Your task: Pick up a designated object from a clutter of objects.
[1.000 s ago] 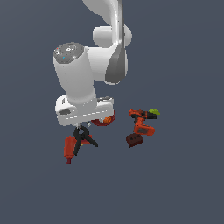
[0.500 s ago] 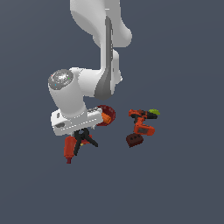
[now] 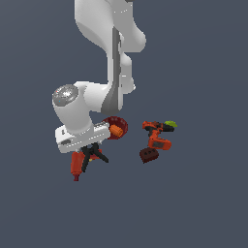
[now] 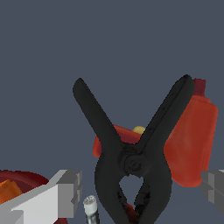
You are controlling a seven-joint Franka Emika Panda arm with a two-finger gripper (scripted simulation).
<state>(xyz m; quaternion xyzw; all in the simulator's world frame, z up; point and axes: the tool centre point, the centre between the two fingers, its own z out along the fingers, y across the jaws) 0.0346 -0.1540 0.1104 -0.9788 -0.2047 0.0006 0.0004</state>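
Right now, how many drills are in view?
2. The red drill lies under the gripper, beside the black clamp. The orange-black drill lies apart, toward the exterior view's right, by the brown block. The arm may hide more.

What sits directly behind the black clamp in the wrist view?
Behind the black clamp lies the red drill, with a small yellow bit showing. The clamp covers the drill's middle, so its full shape cannot be seen.
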